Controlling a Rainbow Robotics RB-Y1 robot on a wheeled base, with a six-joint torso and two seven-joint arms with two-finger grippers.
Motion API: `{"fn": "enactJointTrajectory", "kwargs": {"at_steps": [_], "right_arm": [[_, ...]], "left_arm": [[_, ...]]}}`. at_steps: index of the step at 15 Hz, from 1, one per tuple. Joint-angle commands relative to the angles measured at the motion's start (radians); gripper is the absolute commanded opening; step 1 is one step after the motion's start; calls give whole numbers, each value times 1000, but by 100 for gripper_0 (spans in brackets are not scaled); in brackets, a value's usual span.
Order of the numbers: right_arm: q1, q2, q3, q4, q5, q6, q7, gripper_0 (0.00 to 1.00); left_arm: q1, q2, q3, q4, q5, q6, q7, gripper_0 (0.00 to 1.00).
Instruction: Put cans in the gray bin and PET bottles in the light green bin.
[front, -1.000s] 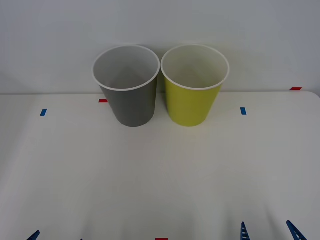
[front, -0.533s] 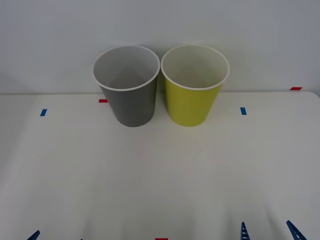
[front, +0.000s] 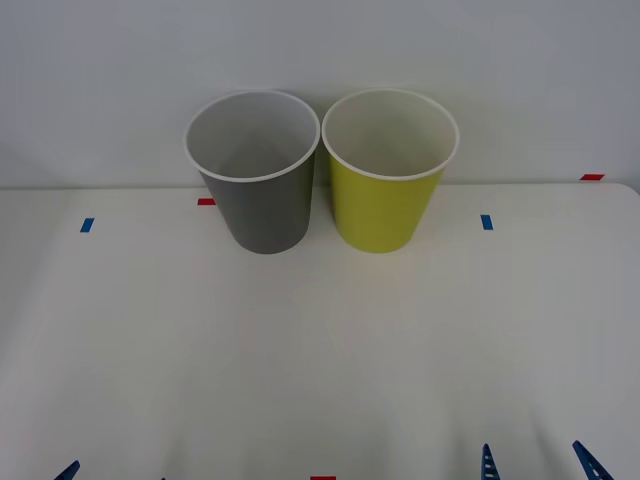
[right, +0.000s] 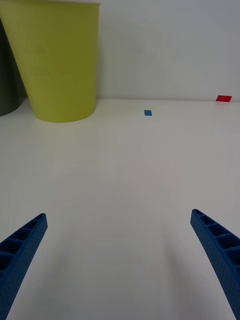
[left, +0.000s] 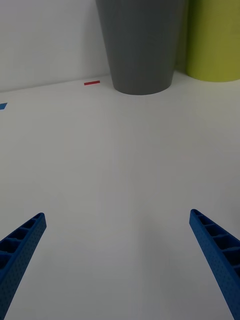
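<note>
The gray bin (front: 262, 215) and the light green bin (front: 382, 210) stand upright side by side at the back of the white table, almost touching; what shows of their whitish insides holds nothing. The cans and PET bottles are out of view. My left gripper (front: 115, 474) is open at the table's near edge, well short of the gray bin (left: 142, 45). My right gripper (front: 537, 465) is open at the near right. It points toward the table to the right of the light green bin (right: 60, 60). Nothing is between the blue fingers (right: 22, 240) of either gripper.
A white wall rises right behind the bins. Small tape marks lie flat on the table (front: 320, 350): a blue mark (front: 87, 225) at the left, a blue mark (front: 486, 222) at the right, and red marks (front: 206, 201) near the back.
</note>
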Motion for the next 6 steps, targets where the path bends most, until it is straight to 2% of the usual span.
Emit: {"fn": "enactJointTrajectory", "kwargs": {"at_steps": [1, 6], "right_arm": [[0, 0, 0, 0, 0, 0, 0, 100], [0, 0, 0, 0, 0, 0, 0, 100]], "left_arm": [[0, 0, 0, 0, 0, 0, 0, 100], [0, 0, 0, 0, 0, 0, 0, 100]]}}
